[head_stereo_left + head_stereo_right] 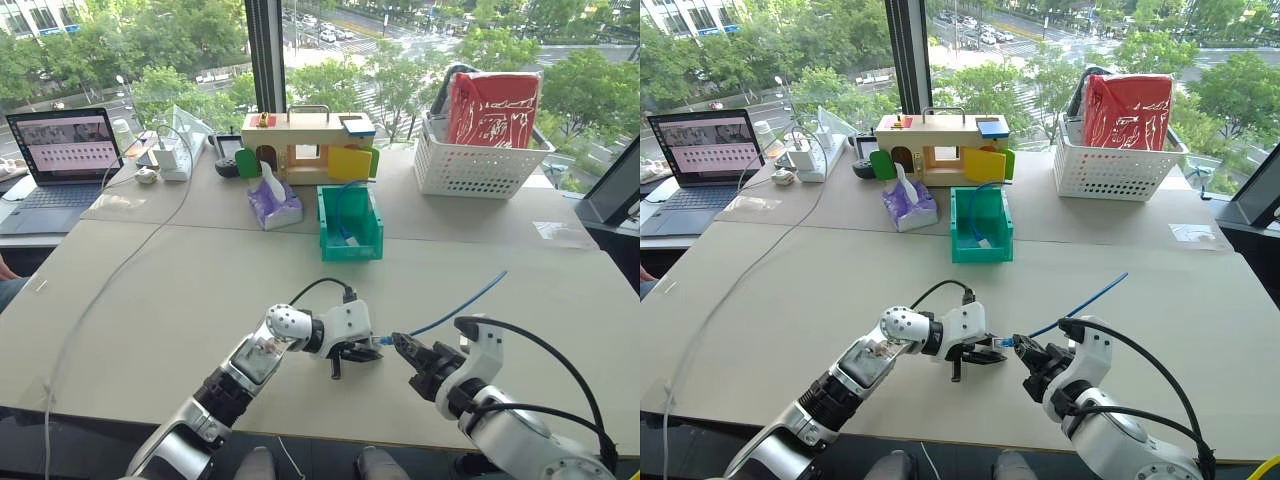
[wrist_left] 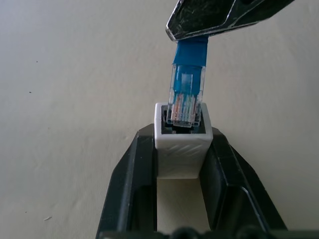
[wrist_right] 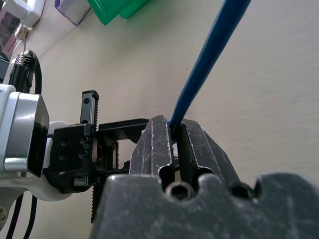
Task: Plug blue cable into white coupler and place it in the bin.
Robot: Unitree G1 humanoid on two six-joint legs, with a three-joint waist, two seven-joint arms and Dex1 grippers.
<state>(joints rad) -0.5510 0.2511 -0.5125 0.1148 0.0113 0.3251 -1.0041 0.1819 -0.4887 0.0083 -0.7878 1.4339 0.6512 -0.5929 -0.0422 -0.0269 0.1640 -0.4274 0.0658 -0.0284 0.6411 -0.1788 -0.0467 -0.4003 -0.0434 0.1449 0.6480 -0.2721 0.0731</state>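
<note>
My left gripper [image 1: 360, 352] hovers over the table's near middle, shut on the white coupler [image 2: 182, 149], a small white block whose dark socket faces my right gripper [image 1: 400, 342]. That gripper is shut on the blue cable [image 1: 455, 308] just behind its clear plug [image 2: 185, 99]. The plug's tip sits in the mouth of the coupler's socket, slightly tilted. The rest of the cable trails away to the right above the table. The teal bin [image 1: 350, 225] stands farther back at the centre, its low front facing me, with a blue cable inside.
A white lattice basket [image 1: 480, 165] with a red bag stands at the back right. A wooden toy box [image 1: 305, 145] sits behind the bin and a purple tissue pack [image 1: 272, 205] to the left of it. A laptop [image 1: 60, 160] and a long white cord [image 1: 110, 280] are on the left.
</note>
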